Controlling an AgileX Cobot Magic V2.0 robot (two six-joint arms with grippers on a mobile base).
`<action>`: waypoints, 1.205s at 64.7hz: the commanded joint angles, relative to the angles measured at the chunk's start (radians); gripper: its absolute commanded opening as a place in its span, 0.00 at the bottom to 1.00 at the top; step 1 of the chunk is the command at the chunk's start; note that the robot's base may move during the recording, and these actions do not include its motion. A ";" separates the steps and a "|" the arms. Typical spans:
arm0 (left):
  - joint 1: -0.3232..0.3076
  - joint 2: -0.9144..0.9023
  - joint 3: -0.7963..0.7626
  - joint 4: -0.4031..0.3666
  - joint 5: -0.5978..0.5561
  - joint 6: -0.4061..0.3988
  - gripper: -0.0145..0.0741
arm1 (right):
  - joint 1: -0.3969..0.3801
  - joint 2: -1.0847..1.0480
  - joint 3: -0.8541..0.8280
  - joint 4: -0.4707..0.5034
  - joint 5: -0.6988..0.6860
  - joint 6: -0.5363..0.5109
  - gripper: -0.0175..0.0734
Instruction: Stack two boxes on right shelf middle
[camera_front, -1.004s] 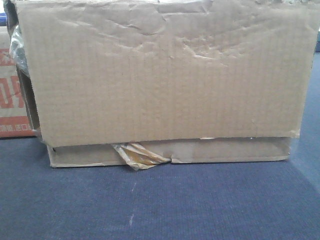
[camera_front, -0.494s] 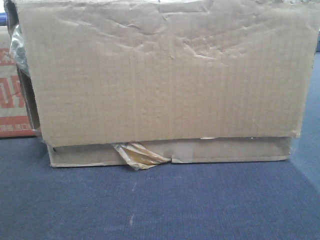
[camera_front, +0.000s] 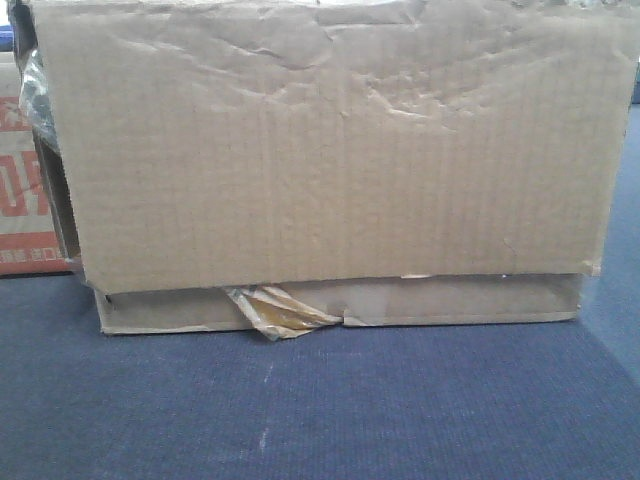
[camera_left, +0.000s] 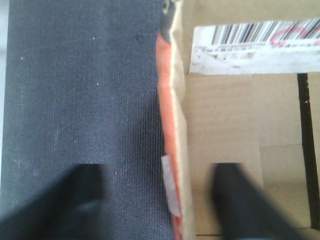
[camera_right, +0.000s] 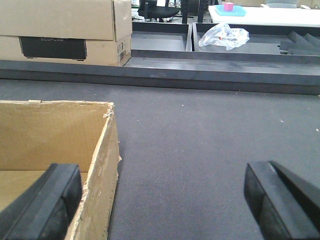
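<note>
Dark blue carpet (camera_front: 320, 410) runs under everything, and both boxes sit on it, so no stacking has begun. Over the last second very little has moved. The large cardboard box (camera_front: 330, 160) has held its place, while the print on the red-printed box (camera_front: 20, 200) at the 9 o'clock edge of the front view has crept slightly. I take that as the left arm settling against that box rather than lifting it.

The large box fills the front view, its broad creased face toward the camera and its long axis running 9 to 3 o'clock. A curl of torn tape (camera_front: 275, 310) hangs from the bottom seam at about 7 o'clock.

From the left wrist, the left gripper (camera_left: 157, 170) has its fingers spread either side of the orange side wall — one over carpet at 8 o'clock, one over the inside of the box at 5. That edge runs 12 to 6, with a barcode label (camera_left: 255, 47) at 1 o'clock.

The right gripper (camera_right: 162, 175) is also spread wide. One finger hangs over the inside of an open-topped box at 8 o'clock, the other over carpet at 4. The open box's ragged wall points toward 12 — I judge this is the large box, though I cannot confirm it.
</note>
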 joint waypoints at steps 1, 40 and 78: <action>-0.002 -0.004 -0.012 -0.006 -0.007 0.002 0.28 | 0.001 0.005 -0.008 0.001 -0.017 -0.001 0.81; 0.039 -0.131 -0.079 -0.009 0.007 -0.103 0.04 | 0.001 0.005 -0.008 0.001 -0.016 -0.001 0.81; -0.050 -0.315 -0.482 -0.249 0.030 -0.172 0.04 | 0.001 0.005 -0.008 0.001 -0.009 -0.001 0.81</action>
